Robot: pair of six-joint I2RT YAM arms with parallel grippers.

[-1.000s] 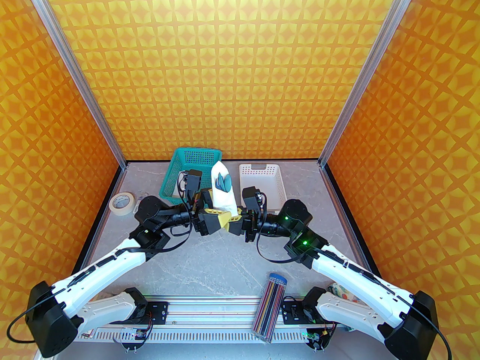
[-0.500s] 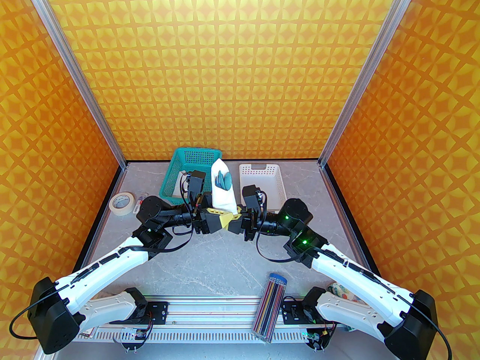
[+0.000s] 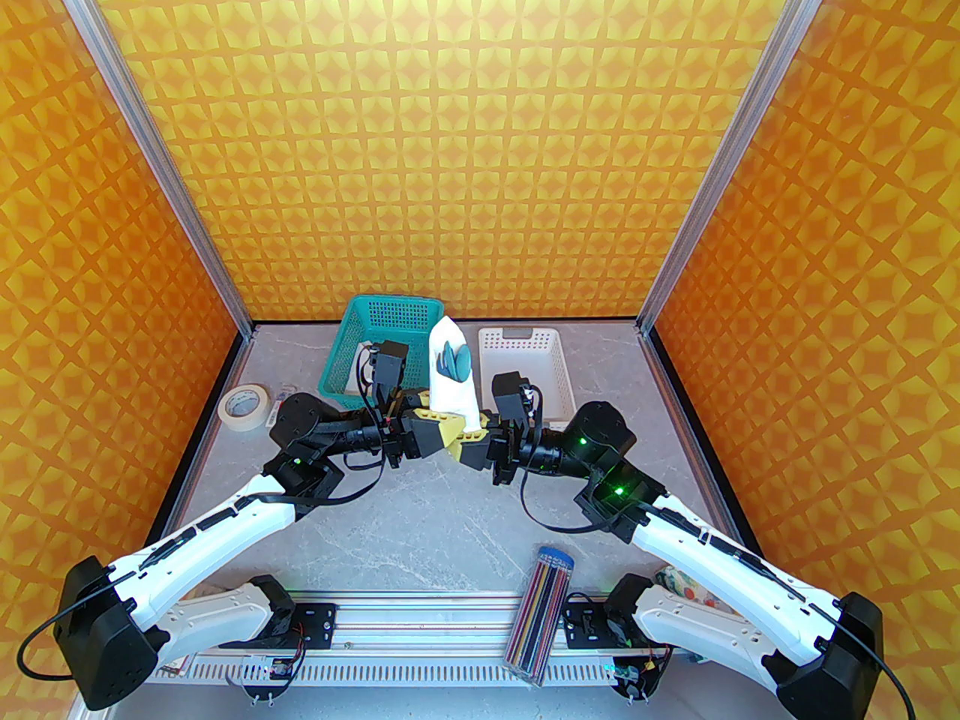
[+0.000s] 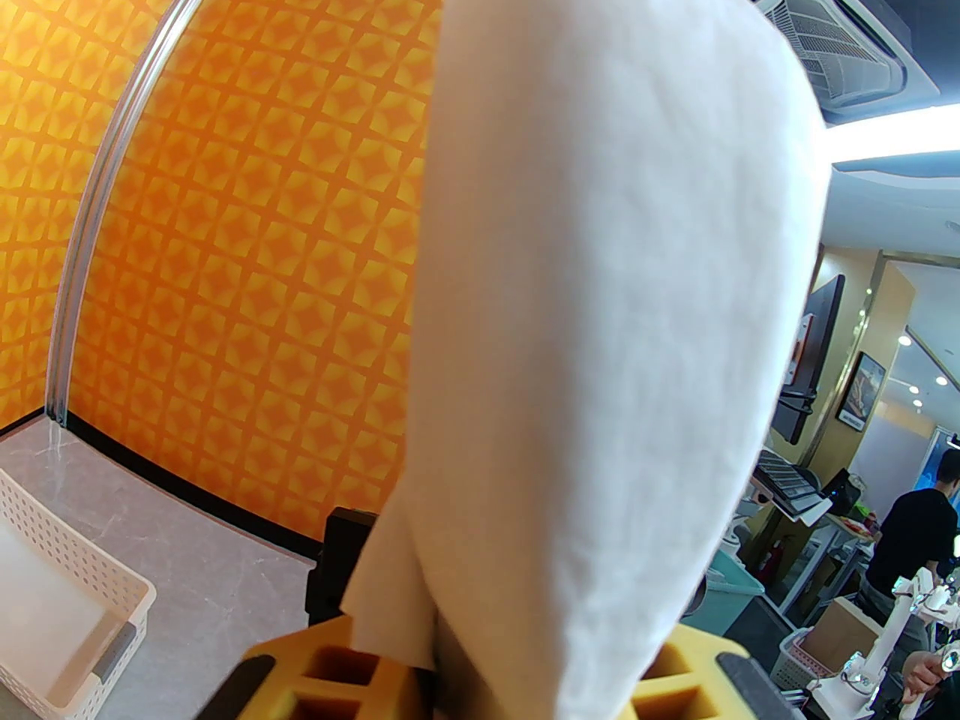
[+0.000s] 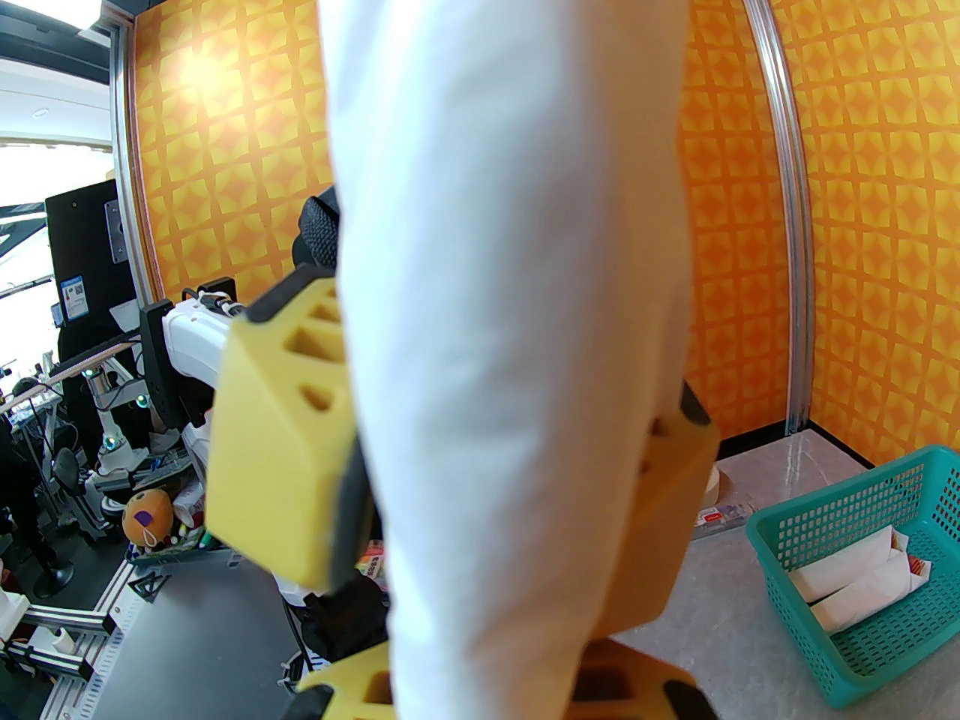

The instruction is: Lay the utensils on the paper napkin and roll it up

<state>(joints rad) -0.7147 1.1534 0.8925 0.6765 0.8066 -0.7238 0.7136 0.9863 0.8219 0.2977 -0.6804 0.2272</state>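
The left gripper and right gripper meet nose to nose at the centre of the top view, both clamped on the lower end of the paper napkin. The napkin is rolled into a white tube, lifted off the tabletop and standing nearly upright, leaning slightly toward the upper left of the frame. The dark teal tips of the utensils poke out of its open top end.

In the right wrist view, the left gripper's yellow fingers press their dark pads against both sides of the roll. The right gripper's own jaws close on the roll at the bottom edge of that frame.

The left arm rises from the lower left corner, bends at its elbow and runs level to the right. The right arm mirrors it from the lower right corner.

Behind the roll, a teal basket sits at upper left and a white basket at upper right. A tape roll lies at far left, and a clear pencil case lies near the bottom edge.
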